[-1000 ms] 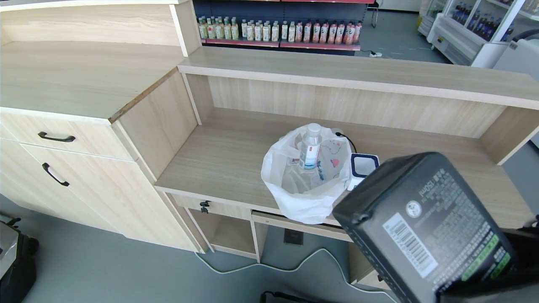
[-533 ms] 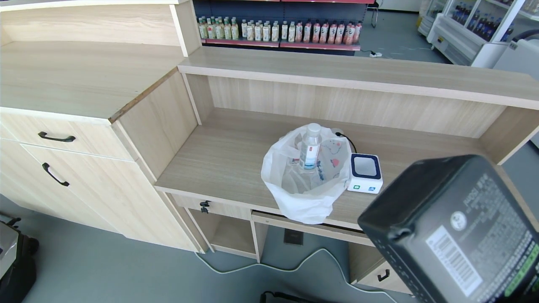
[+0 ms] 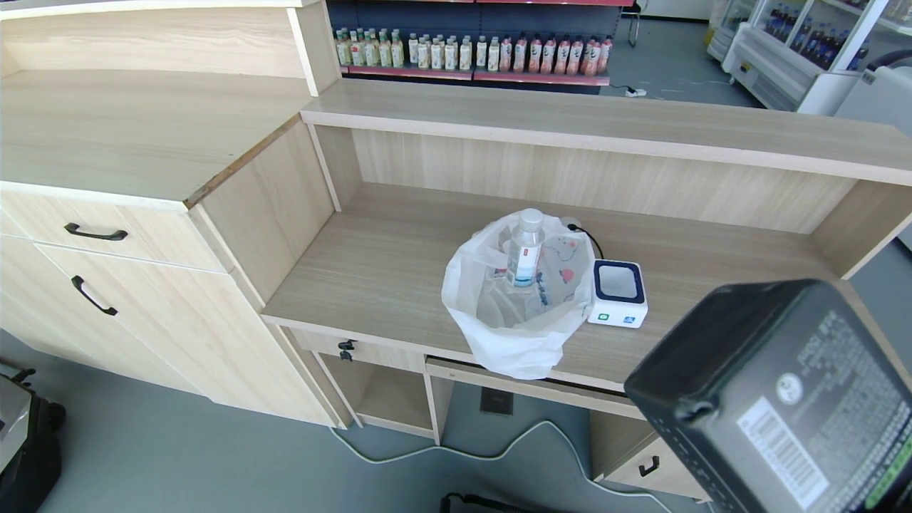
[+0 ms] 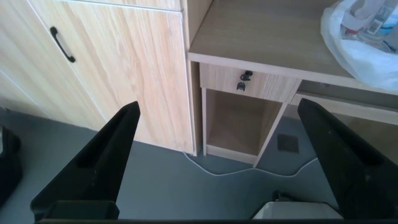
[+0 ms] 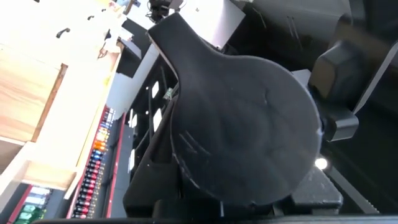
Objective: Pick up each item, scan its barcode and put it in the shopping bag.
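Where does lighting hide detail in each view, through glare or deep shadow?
Head view: even light, a mild sheen on the black box. Left wrist view: the shopping bag bleaches to white; the left gripper is a dark silhouette. Right wrist view: the cabinet glares near white beside black shapes.

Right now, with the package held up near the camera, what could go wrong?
The barcode on the black package faces the head camera, not the scanner; it may not read without turning. The water bottle stands in the shopping bag; dropping the package in could knock it.
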